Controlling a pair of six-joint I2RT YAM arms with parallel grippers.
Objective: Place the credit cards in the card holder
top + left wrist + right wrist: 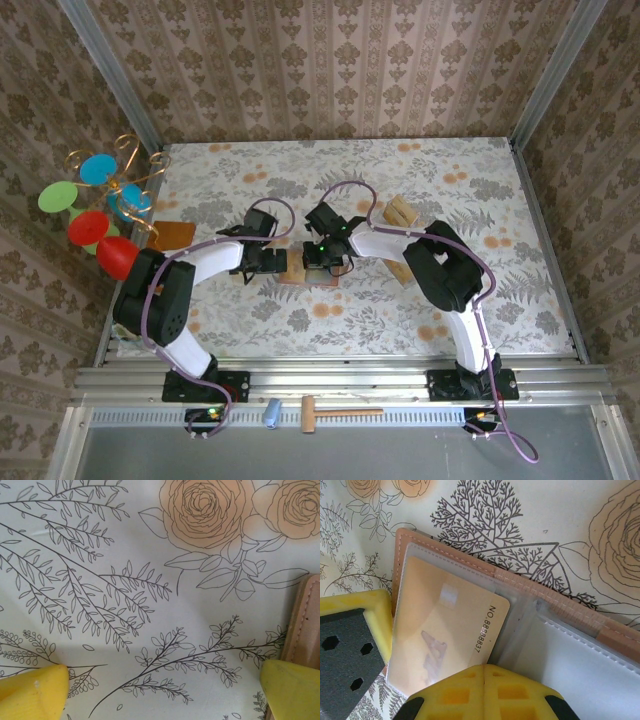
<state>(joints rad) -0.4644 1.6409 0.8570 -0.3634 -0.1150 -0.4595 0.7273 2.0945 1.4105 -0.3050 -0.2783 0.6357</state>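
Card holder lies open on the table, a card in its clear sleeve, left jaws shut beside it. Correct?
No: the left gripper's jaws are wide open, per the left wrist view. The card holder does lie open with a card in its sleeve.

left arm (185, 275): white link shells set between bulky black joint housings, black wrist block.
right arm (452, 270): the same build, white links, a large rounded black elbow housing.
cables (347, 184): mauve-purple cords, one running along each arm in loose loops.
bases (205, 385): squat black blocks, one per arm.
lights (207, 411): a small green lamp at each base, a green glow on the right wrist (322, 246).
left fingers (32, 692): bright yellow plastic, rounded tips, fine layered ridges on the surface.
right fingers (455, 692): yellow, moulded with square recesses, black patches at the outer corners.
left finger pad (345, 650): dark grey plate pierced by hexagonal holes, framed in yellow.
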